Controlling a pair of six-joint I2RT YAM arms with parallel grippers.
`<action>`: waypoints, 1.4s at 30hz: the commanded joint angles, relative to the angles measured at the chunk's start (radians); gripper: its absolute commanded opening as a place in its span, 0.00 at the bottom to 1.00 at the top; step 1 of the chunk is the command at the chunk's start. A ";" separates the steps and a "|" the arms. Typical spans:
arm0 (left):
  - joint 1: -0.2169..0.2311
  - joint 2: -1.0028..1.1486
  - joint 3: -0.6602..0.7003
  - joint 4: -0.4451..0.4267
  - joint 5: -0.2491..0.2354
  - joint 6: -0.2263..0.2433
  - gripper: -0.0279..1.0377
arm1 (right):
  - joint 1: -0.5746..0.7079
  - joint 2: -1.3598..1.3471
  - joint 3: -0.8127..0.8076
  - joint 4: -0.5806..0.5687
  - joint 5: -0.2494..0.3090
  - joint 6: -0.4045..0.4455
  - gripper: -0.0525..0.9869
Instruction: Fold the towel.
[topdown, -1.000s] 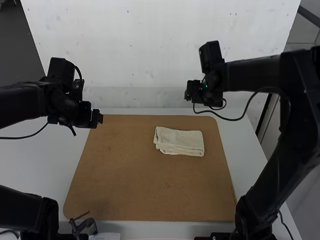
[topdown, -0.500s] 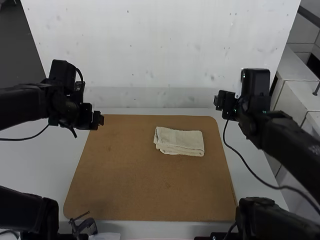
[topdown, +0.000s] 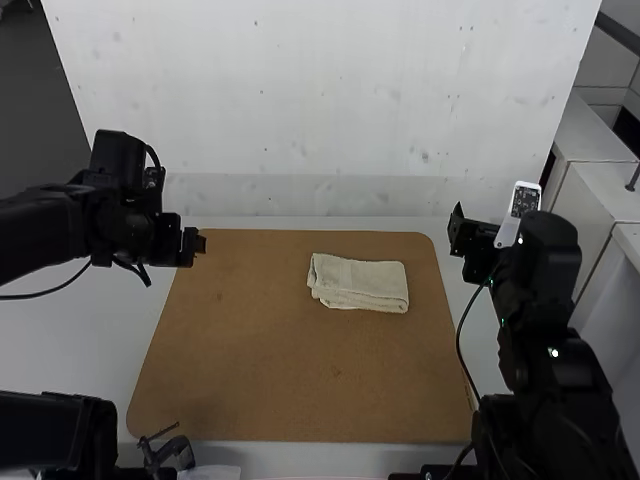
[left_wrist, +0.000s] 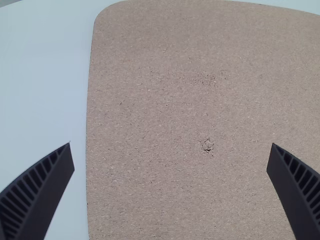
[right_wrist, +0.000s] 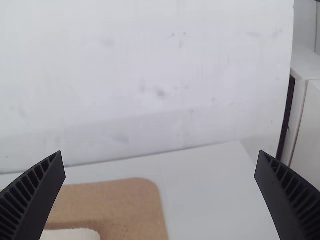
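Observation:
The cream towel (topdown: 360, 284) lies folded in a compact rectangle, its layered edges towards the near side, on the right part of the brown board (topdown: 290, 350). My left gripper (topdown: 197, 244) is over the board's far left corner, well left of the towel; in the left wrist view the left gripper (left_wrist: 171, 145) is open above bare board. Off the board's far right corner is my right gripper (topdown: 458, 228), right of the towel and apart from it. The right gripper (right_wrist: 160, 152) stands open in its wrist view, with part of the towel (right_wrist: 72, 234) low in that picture.
A white wall (topdown: 310, 100) rises behind the white table (topdown: 60, 340). White cabinets (topdown: 595, 200) stand beyond the right side. A small dark clamp (topdown: 168, 452) sits at the board's near left edge.
The right arm has swung away to the right, and its gripper has moved from behind the towel to beyond the board's far right corner. My left gripper has shifted only slightly; the towel is unmoved.

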 joint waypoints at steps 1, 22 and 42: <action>-0.004 -0.081 -0.025 0.011 -0.003 -0.011 0.97 | -0.001 -0.095 -0.019 0.002 0.004 -0.021 0.98; -0.067 -0.699 -0.169 0.002 -0.189 -0.020 0.95 | 0.000 -0.173 -0.081 0.004 -0.013 -0.022 0.98; 0.116 -1.019 -0.154 -0.178 -0.152 -0.031 0.93 | -0.001 -0.173 -0.088 -0.001 -0.025 -0.022 0.98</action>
